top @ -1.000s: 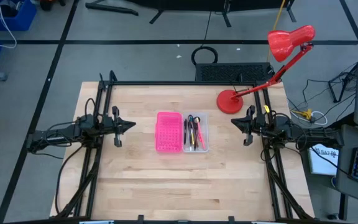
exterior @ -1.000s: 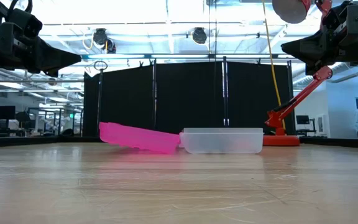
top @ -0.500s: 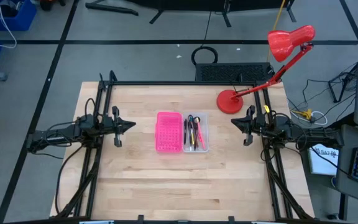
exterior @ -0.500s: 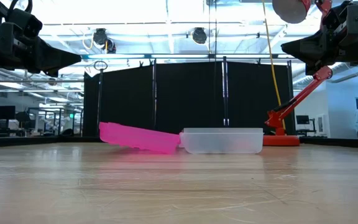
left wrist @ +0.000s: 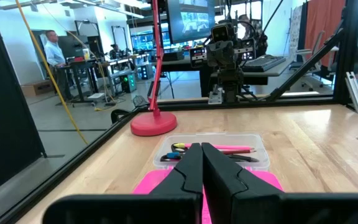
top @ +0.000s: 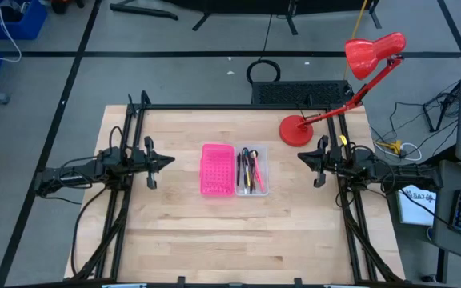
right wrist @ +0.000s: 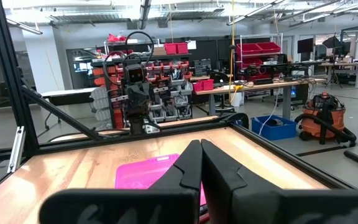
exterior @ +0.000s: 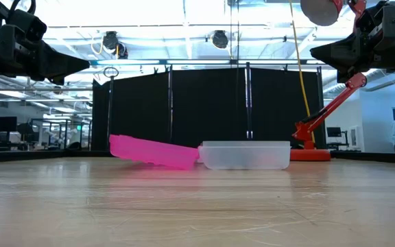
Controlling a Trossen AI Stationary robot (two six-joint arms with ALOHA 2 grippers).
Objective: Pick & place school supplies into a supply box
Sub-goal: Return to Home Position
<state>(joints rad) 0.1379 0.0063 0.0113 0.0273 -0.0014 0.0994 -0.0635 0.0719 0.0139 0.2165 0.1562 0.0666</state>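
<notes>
Supply box (top: 266,170) between left pincer (top: 170,161), right pincer (top: 301,158), touching neither

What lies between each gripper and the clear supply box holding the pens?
The pink perforated panel lies right beside the supply box, directly between it and the left gripper. Between the right gripper and the box, only bare table shows.

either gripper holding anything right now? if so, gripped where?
Nothing held. Left gripper and right gripper are both shut and empty, raised on either side of the supply box, where the pens and pencils lie.
</notes>
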